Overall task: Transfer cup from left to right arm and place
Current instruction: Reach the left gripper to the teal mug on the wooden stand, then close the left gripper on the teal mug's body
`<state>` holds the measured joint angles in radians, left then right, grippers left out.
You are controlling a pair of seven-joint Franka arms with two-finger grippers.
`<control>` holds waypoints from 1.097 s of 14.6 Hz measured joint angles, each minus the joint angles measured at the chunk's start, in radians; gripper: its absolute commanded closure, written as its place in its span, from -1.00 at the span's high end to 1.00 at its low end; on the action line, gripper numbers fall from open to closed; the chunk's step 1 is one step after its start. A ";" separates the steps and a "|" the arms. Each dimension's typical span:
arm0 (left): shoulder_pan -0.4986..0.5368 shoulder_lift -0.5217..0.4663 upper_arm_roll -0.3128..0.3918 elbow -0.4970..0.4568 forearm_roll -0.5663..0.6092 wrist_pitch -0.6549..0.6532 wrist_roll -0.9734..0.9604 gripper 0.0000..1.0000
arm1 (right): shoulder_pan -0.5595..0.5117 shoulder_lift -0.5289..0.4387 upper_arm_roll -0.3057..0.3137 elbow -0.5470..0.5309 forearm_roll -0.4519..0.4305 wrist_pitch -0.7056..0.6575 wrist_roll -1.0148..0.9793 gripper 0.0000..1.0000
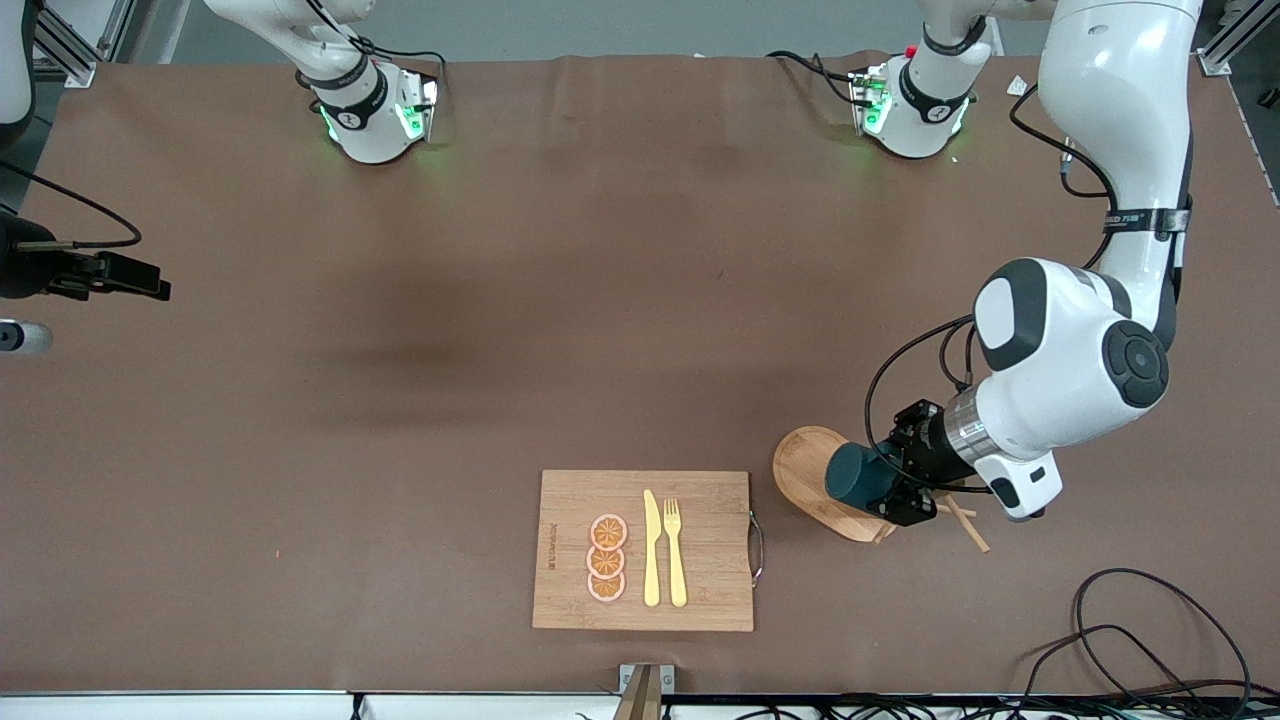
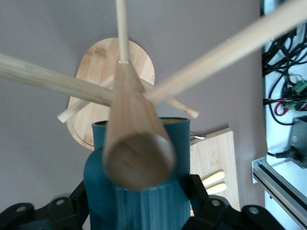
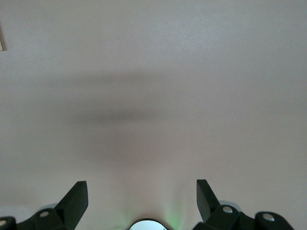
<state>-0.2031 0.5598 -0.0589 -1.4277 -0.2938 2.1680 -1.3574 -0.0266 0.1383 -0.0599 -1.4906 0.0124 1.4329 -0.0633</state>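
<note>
1. Table [image 1: 400, 400]: brown surface; both arm bases stand along the edge farthest from the front camera.
2. Left arm [image 1: 1080, 350]: reaches down toward the camera-side edge at its own end of the table; judged the only arm within reach of the cup.
3. Cutting board [image 1: 645, 550]: lies near the camera-side edge, carrying orange slices, a knife and a fork; just beside the mug stand.
4. Mug stand [image 1: 805, 470]: oval wooden base with a post and pegs [image 2: 43, 76].
5. Cup [image 1: 853, 475]: dark teal, hung on a peg over the base, long axis roughly level, mouth toward the left arm's end.
6. Left gripper [image 1: 893, 478]: closing on the cup's body, fingers [image 2: 206, 211] flanking it. Judged key relation: the peg runs into the cup's mouth, so withdrawal must follow the peg's axis.
7. Right gripper [image 3: 142, 199]: released, jaws wide, over bare table; this arm waits, well apart from the cup.
</note>
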 measured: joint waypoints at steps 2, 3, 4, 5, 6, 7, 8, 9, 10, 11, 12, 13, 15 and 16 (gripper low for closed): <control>-0.001 0.000 -0.005 0.000 0.000 0.009 0.000 -0.23 | 0.000 0.000 0.000 0.000 0.000 -0.001 0.000 1.00; -0.001 0.000 -0.006 0.001 0.000 0.011 0.000 -0.23 | 0.000 0.000 0.000 0.000 0.000 -0.002 0.000 1.00; -0.001 0.000 -0.006 0.004 0.000 0.013 0.000 -0.23 | 0.000 0.000 0.000 0.000 0.000 -0.002 0.000 1.00; -0.001 0.000 -0.006 0.010 -0.001 0.015 0.000 -0.23 | 0.000 0.000 0.000 0.000 0.000 -0.003 0.000 1.00; -0.001 -0.001 -0.010 0.018 -0.003 0.015 -0.001 -0.23 | 0.000 0.000 0.000 0.000 0.000 -0.003 0.000 1.00; -0.001 -0.002 -0.018 0.027 -0.004 0.015 -0.005 -0.22 | 0.000 0.000 0.000 0.000 0.000 -0.003 0.000 1.00; -0.001 -0.004 -0.028 0.034 -0.004 0.015 -0.017 -0.22 | 0.000 0.000 0.000 0.000 0.000 -0.003 0.000 1.00; -0.002 -0.008 -0.036 0.039 -0.004 0.014 -0.026 -0.22 | 0.000 0.000 0.000 0.000 0.000 -0.003 0.000 1.00; -0.002 -0.011 -0.045 0.043 -0.004 0.014 -0.034 -0.22 | 0.000 0.000 0.000 0.000 0.000 -0.003 0.000 1.00; -0.003 -0.017 -0.054 0.045 -0.004 0.014 -0.046 -0.21 | 0.000 0.000 0.000 0.000 0.000 -0.004 0.000 1.00; -0.003 -0.023 -0.063 0.046 -0.004 0.014 -0.059 -0.20 | 0.000 0.000 0.000 0.000 0.000 -0.004 0.000 1.00; -0.003 -0.030 -0.073 0.046 -0.004 0.014 -0.070 -0.20 | 0.000 0.000 0.000 0.000 0.000 -0.004 0.000 1.00; -0.007 -0.045 -0.101 0.046 -0.002 0.014 -0.081 -0.18 | 0.000 0.000 0.000 0.000 0.000 -0.004 0.000 1.00; -0.023 -0.052 -0.112 0.046 0.009 0.013 -0.085 -0.18 | 0.000 0.000 0.000 0.000 0.000 -0.004 0.000 1.00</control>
<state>-0.2257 0.5076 -0.1711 -1.3812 -0.2848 2.1808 -1.4420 -0.0266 0.1387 -0.0595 -1.4907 0.0124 1.4292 -0.0633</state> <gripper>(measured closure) 0.198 0.000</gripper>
